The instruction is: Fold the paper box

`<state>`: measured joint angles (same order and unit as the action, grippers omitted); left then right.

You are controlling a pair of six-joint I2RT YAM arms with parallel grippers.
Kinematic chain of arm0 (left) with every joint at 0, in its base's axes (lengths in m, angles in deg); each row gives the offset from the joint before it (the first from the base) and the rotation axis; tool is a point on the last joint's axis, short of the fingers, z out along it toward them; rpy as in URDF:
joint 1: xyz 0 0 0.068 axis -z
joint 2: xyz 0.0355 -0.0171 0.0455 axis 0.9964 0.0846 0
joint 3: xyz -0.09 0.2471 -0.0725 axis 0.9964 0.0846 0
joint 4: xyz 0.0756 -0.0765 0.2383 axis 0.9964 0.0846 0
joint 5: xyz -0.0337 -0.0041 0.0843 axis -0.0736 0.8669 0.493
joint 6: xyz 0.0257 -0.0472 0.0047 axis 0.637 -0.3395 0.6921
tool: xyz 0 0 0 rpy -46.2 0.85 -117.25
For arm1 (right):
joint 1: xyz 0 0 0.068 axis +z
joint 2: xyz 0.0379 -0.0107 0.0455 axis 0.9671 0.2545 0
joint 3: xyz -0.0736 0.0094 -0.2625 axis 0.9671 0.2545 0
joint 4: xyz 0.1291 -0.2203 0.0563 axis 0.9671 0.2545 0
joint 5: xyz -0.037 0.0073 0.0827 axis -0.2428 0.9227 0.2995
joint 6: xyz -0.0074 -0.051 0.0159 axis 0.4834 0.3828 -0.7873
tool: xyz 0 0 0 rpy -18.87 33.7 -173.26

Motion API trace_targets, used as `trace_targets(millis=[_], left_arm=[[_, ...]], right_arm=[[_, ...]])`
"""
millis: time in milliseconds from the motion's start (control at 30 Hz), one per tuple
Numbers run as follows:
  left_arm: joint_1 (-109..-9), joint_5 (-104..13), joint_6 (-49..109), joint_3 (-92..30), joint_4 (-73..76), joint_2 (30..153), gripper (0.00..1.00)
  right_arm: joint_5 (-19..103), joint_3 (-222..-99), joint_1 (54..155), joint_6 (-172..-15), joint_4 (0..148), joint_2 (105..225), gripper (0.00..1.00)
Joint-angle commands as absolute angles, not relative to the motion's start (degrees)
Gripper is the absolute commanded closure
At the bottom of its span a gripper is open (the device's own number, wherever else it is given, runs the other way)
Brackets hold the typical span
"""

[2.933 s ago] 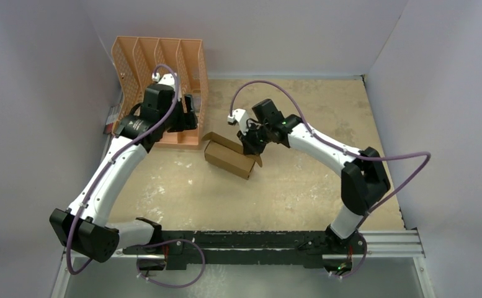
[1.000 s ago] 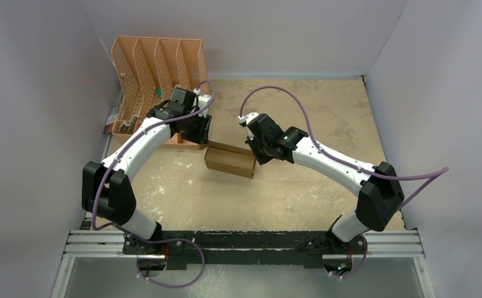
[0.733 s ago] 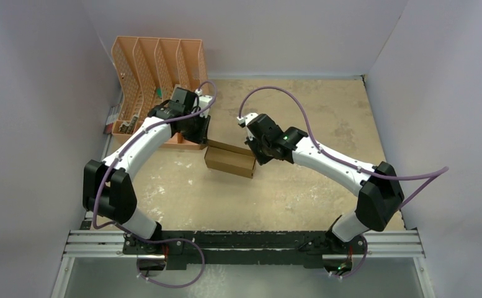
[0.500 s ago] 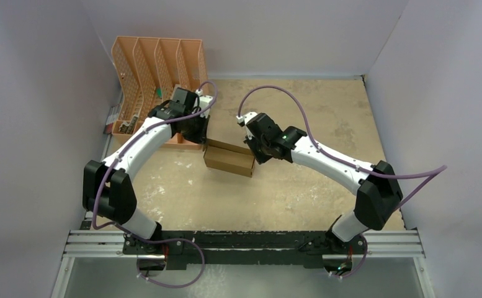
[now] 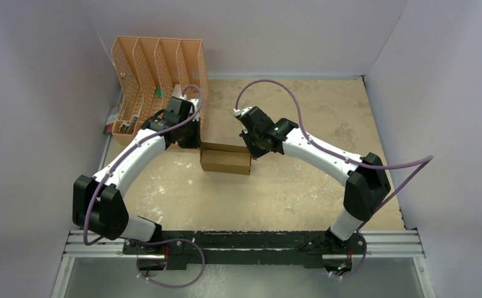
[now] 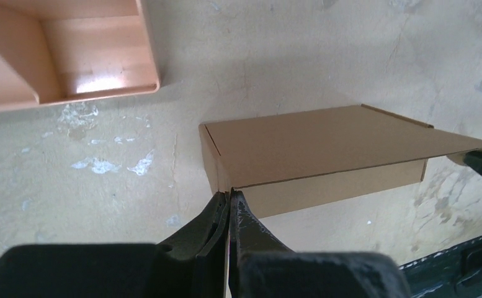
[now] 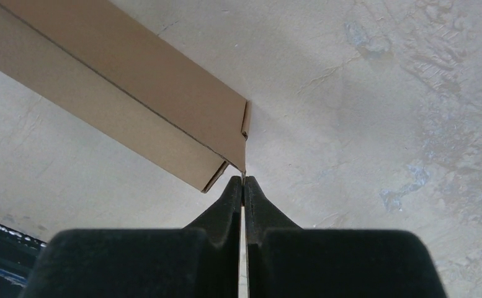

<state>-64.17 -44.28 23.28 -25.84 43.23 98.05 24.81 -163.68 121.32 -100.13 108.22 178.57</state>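
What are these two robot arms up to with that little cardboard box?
They are working on folding a small, flat brown cardboard box that lies on the beige table. The left gripper is shut on a corner of the box's top panel at its left end. The right gripper is pinched shut on the panel's corner at the opposite end. An orange slotted plastic file organiser stands at the table's back left.

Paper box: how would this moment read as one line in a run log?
paper box: resting on table | left gripper: pinching its left-end corner | right gripper: pinching its right-end corner
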Motion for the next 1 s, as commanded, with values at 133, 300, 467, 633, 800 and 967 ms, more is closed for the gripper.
trace_targets(millis=[133, 300, 467, 633, 800, 967], left_arm=[[-63.4, -40.4, 6.6, -25.1, 37.2, 93.6, 1.0], [-63.0, -40.8, 5.3, -24.4, 37.1, 93.3, 1.0], [-62.4, -40.7, 5.2, -22.4, 36.6, 92.3, 1.0], [-61.4, -39.4, 6.0, -20.8, 36.7, 91.6, 1.0], [-60.8, -39.2, 5.6, -19.7, 36.5, 91.3, 1.0], [-60.3, -39.2, 4.9, -19.2, 35.6, 91.1, 1.0]], right_arm=[[23.5, -171.9, 121.6, -108.4, 114.0, 182.5, 1.0], [22.8, -172.4, 121.6, -111.8, 115.1, 183.4, 1.0], [19.3, -174.0, 121.6, -115.3, 116.5, 184.2, 1.0], [18.4, -174.9, 121.6, -119.5, 116.6, 184.9, 1.0], [17.2, -175.5, 121.5, -123.0, 117.7, 186.5, 1.0], [15.1, -175.9, 121.5, -126.0, 118.6, 187.4, 1.0]])
